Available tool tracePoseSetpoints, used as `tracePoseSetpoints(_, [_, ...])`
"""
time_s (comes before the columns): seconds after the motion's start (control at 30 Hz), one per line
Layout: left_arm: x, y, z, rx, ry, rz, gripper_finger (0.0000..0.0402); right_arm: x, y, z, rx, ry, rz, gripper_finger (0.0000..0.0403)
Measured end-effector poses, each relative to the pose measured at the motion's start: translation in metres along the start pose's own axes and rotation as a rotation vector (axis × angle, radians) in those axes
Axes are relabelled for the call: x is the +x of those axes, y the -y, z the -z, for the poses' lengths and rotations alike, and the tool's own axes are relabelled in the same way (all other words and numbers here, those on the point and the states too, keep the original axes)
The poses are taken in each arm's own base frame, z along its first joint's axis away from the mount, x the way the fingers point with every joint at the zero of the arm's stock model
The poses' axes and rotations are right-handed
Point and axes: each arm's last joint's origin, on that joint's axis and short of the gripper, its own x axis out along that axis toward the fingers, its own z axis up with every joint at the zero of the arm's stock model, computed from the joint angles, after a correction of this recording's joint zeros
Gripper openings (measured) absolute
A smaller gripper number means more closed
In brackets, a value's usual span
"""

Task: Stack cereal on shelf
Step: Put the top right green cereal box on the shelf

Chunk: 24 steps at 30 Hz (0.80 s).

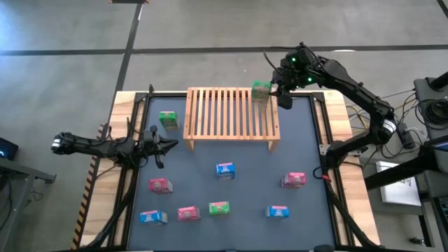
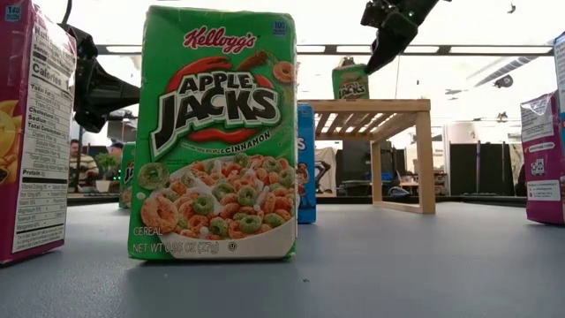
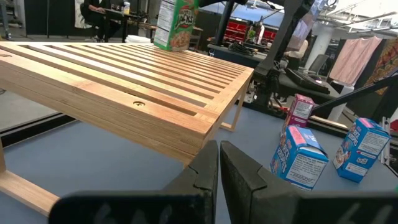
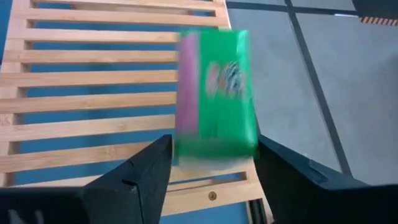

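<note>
- We see the right gripper (image 1: 283, 89) above the far right corner of the shelf (image 1: 231, 112), at about 1 o'clock from the table's centre in the high view.
- Its fingers stand apart, one on each side of a green cereal box (image 4: 216, 93); in the right wrist view each fingertip is right at the box's side, and we record the jaws as open and not clamping it.
- That green box (image 1: 261, 89) stands upright on the slats at the shelf's far right corner, just beside the right gripper, at its 9 o'clock in the high view. In the low view the box (image 2: 350, 82) sits on the shelf top with the gripper directly above it, at 1 o'clock.
- The left gripper (image 1: 168, 145) waits low over the table, off the shelf's near left leg, at 9 o'clock from the table's centre. Its fingers (image 3: 239, 171) are pressed together with nothing between them.
- Second green box (image 1: 168, 120): on the table at 9 o'clock of the shelf, just beside it.
- Third green box (image 1: 219, 208): on the table near the front edge, at 6 o'clock of the shelf.
- Blue boxes: one (image 1: 225, 169) just in front of the shelf, one (image 1: 153, 217) at 7 o'clock, one (image 1: 277, 211) at 5 o'clock.
- Pink boxes: (image 1: 159, 185), (image 1: 188, 213) and (image 1: 293, 180), all on the table, well apart from both grippers.
</note>
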Motion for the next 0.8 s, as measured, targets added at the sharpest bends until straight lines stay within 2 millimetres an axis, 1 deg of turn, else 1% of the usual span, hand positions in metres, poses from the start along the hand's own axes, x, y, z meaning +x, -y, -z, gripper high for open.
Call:
tracePoseSetpoints(0.23, [0.000, 0.000, 0.000, 0.000, 0.000, 0.000, 0.0001, 0.001, 0.001, -0.002, -0.006, 0.014, 0.010, 0.0220])
tracePoseSetpoints(0.33, [0.000, 0.000, 0.000, 0.000, 0.000, -0.001, 0.0001, -0.005, 0.000, -0.002, -0.011, 0.020, 0.031, 0.0219])
tracePoseSetpoints(0.5, [0.000, 0.000, 0.000, 0.000, 0.000, 0.000, 0.0001, -0.023, -0.004, -0.001, -0.023, 0.016, 0.123, 0.0219])
tracePoseSetpoints(0.63, [0.000, 0.000, 0.000, 0.000, 0.000, 0.000, 0.0001, -0.043, -0.009, 0.000, -0.024, 0.026, 0.208, 0.0219])
tracePoseSetpoints(0.8, [0.000, 0.000, 0.000, 0.000, 0.000, 0.000, 0.0001, -0.070, -0.019, 0.003, 0.063, 0.091, 0.244, 0.0219])
